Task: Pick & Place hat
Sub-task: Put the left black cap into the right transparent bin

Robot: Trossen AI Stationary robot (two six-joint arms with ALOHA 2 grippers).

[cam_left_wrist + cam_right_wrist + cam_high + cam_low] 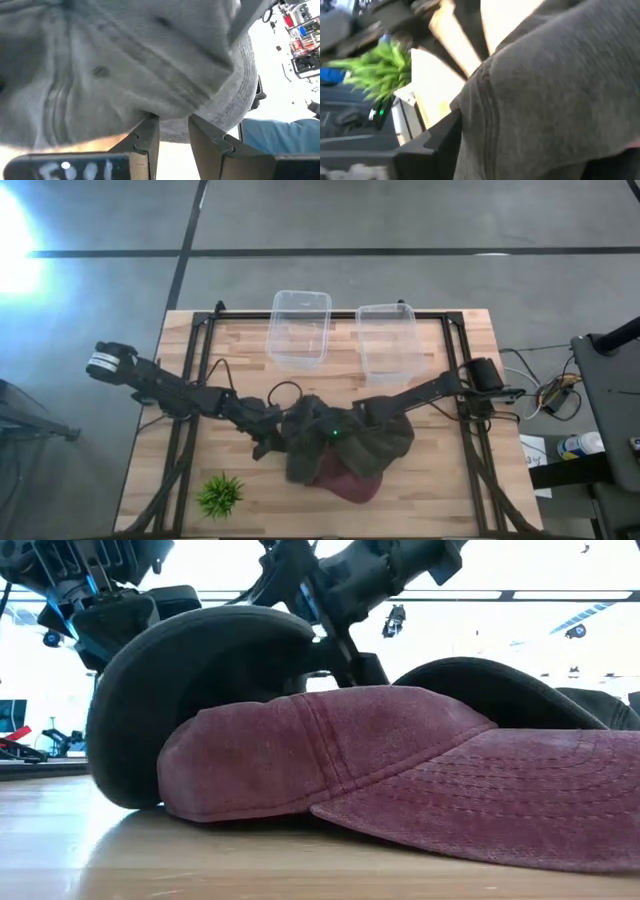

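A heap of hats lies mid-table: dark grey hat cloth (350, 442) on top of a maroon cap (348, 480). In the low view the maroon cap (380, 765) rests flat on the wood in front, with dark domes (200, 690) behind it. My left gripper (268, 435) reaches in from the table's left and is part open at the dark hat's edge. My right gripper (352, 418) comes from the right and is buried in the dark cloth, which fills its wrist view (550, 100). My left gripper's two fingers stand apart by the dark grey hat's rim (172, 129), coming level from the table's left; the crown bulges beyond the fingertips. My right gripper is closing on the dark hat's cloth beside one finger (437, 145). The cloth hides the place of contact.
Two clear plastic tubs (298, 328) (388, 340) stand side by side at the far edge. A small green plant (220, 494) sits near the left front corner. A black metal frame (200, 380) borders the table. Bare wood lies to the near right.
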